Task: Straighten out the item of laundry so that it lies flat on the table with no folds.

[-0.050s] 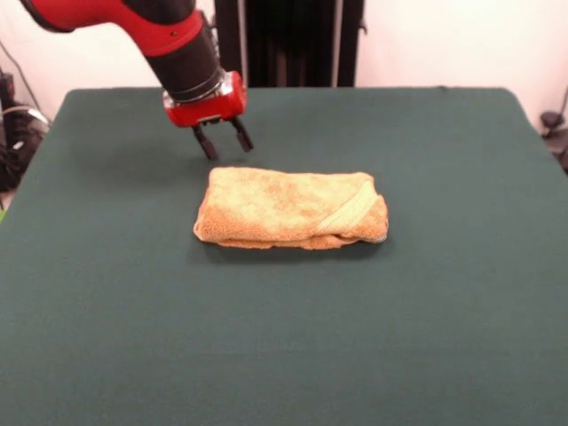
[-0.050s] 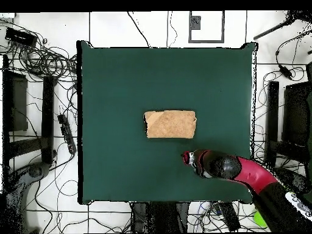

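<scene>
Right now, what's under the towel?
The towel lies folded on the green table, its upper layer covering its lower layers. Whether anything else lies under it cannot be seen. The open gripper hangs beyond one corner, not touching it.

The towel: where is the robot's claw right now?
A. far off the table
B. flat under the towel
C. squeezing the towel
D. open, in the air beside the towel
D: in the front view the gripper hangs open just behind the folded towel, not touching it.
</scene>
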